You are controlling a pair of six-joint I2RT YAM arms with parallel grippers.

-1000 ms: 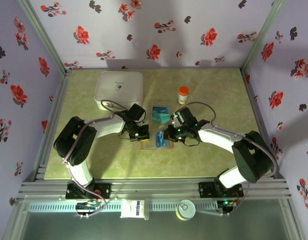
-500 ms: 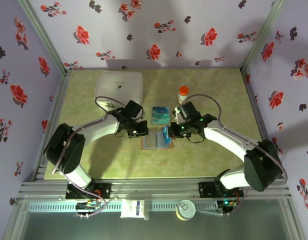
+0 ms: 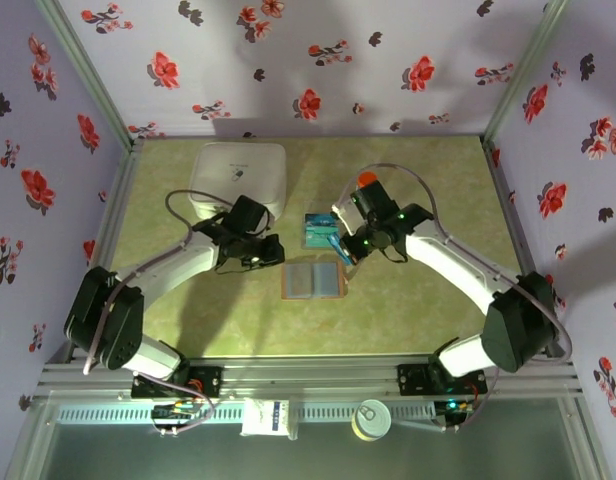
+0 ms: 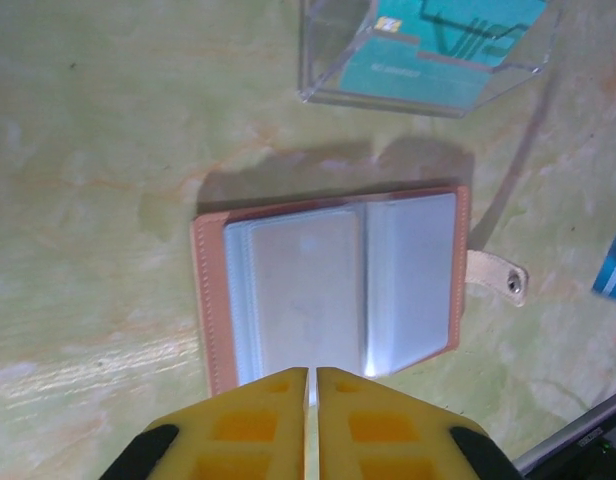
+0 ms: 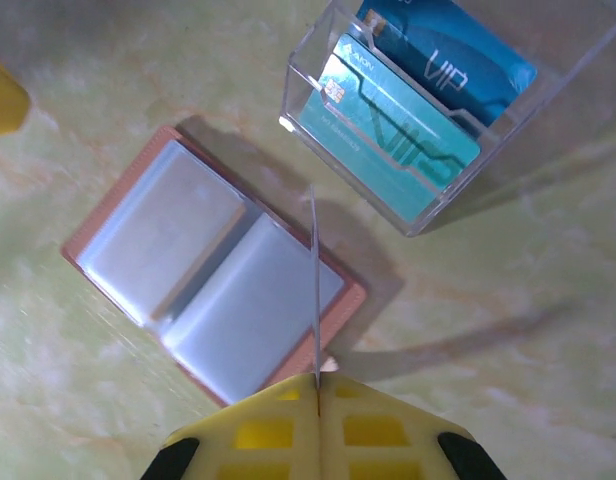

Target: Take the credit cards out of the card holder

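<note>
The card holder (image 3: 311, 279) lies open and flat on the green bench (image 3: 418, 320), near the middle and nearest of the loose things, with its pale blue-grey pockets facing up and its tan edge showing all round. In the left wrist view its snap strap (image 4: 496, 277) sticks out flat from one side onto the bench. The left fingers (image 4: 293, 385) are pressed almost together with only a thin slit between them and hold nothing. They hang above the bench just beyond the holder's far left corner, close to it but apart from it (image 3: 270, 253). The right fingers (image 5: 303, 395) are pinched on a blue credit card (image 5: 314, 290), which that wrist camera sees edge-on as a thin upright line. From above, this credit card (image 3: 334, 245) is in the air over the strip of bench between the holder's far right corner and the clear tray (image 3: 320, 230), touching neither. The left wrist view catches one blue corner of it (image 4: 615, 268) to the side of the strap. The tray stands just beyond the holder, and two more credit cards (image 5: 413, 110), one teal and one darker blue, lean inside it. Farther back on the left stands a big white box (image 3: 238, 178), and on the right an orange-capped bottle (image 3: 366, 180) is partly hidden behind the right arm.
</note>
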